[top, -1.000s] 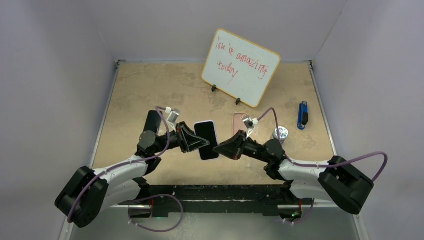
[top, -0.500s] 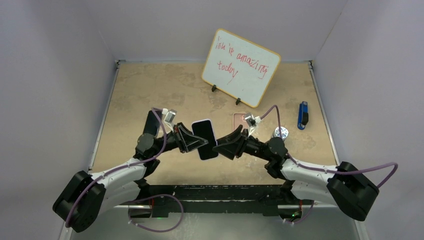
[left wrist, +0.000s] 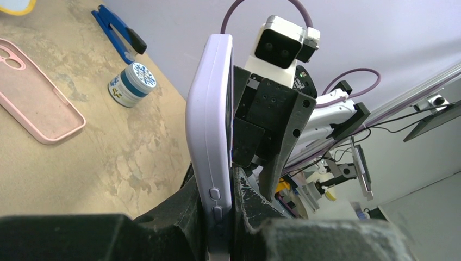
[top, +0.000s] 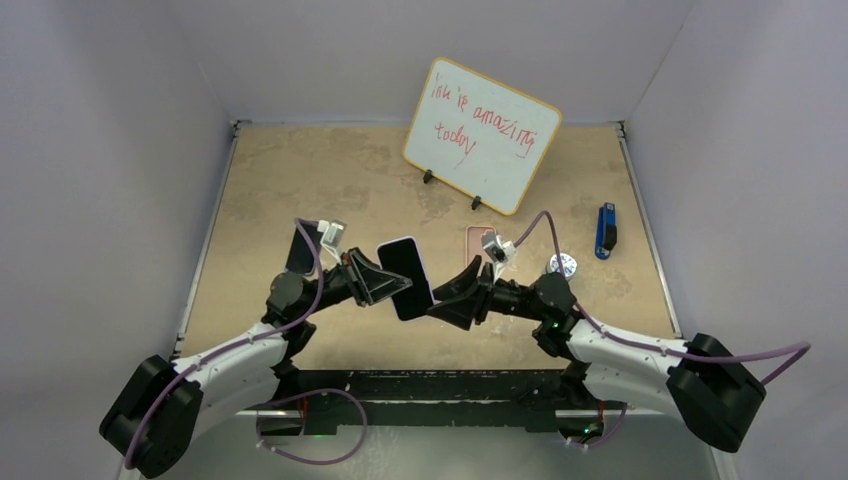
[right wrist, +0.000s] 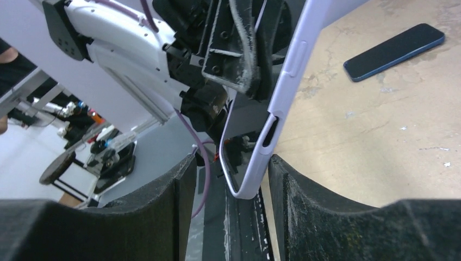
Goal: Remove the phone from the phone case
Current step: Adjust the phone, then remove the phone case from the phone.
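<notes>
The phone [top: 404,274], dark screen up, sits in a lilac phone case [left wrist: 209,130] held above the table. My left gripper [top: 392,286] is shut on the case's left long edge, and in the left wrist view its fingers [left wrist: 179,217] clamp the case near the side buttons. My right gripper [top: 450,292] is open at the phone's lower right corner. In the right wrist view that case corner [right wrist: 255,168] hangs between the spread fingers [right wrist: 304,196], close to the right one. The phone's glass [right wrist: 242,125] still lies inside the case.
A pink empty case [top: 478,240] lies on the table behind the right gripper. A small white jar [top: 561,265] and a blue tool [top: 606,230] are to its right. A second dark phone [top: 299,247] lies flat at left. A whiteboard [top: 482,135] stands at the back.
My right gripper, shut at the phone's edge a second ago, has opened. The left arm has carried the cased phone slightly up and to the left.
</notes>
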Controlling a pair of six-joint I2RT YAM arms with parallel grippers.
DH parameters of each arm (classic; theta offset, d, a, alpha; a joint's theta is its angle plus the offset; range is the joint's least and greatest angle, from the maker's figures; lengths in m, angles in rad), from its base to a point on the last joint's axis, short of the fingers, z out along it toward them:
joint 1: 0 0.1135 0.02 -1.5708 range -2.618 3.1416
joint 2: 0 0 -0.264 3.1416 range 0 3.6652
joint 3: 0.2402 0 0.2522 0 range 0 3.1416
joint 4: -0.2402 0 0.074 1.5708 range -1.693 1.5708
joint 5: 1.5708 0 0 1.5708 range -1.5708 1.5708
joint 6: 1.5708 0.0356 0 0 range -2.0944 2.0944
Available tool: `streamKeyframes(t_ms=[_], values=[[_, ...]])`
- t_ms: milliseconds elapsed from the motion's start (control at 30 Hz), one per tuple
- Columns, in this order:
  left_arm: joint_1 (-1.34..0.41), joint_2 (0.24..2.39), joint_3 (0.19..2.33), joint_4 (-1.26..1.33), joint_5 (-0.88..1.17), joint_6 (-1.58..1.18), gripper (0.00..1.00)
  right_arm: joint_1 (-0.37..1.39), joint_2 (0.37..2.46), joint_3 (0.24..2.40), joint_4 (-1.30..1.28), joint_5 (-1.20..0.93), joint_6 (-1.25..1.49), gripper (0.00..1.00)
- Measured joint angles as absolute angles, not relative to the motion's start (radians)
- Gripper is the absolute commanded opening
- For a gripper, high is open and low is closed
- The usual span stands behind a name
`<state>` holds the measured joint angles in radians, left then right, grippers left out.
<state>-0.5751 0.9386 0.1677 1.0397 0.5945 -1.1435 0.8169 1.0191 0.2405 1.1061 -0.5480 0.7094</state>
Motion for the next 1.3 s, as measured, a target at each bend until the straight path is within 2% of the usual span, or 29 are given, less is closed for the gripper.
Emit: streamKeyframes(t_ms=[467, 900, 967, 1233, 1300], values=[[-0.572, 0.939, 0.199, 1.024, 0.677, -1.169, 0.0, 0.811, 0.986, 0.292, 0.995, -0.672, 0.582, 0.35], [-0.57, 0.946, 0.213, 1.024, 0.711, -1.171, 0.0, 0.81, 1.028, 0.332, 0.934, -0.797, 0.473, 0.32], [-0.569, 0.949, 0.217, 1.024, 0.72, -1.171, 0.0, 0.81, 1.028, 0.342, 0.91, -0.806, 0.451, 0.28], [-0.563, 0.952, 0.219, 1.031, 0.746, -1.167, 0.0, 0.81, 1.028, 0.367, 0.842, -0.841, 0.371, 0.01], [-0.563, 0.954, 0.219, 1.035, 0.754, -1.167, 0.0, 0.81, 1.028, 0.371, 0.834, -0.856, 0.338, 0.0]])
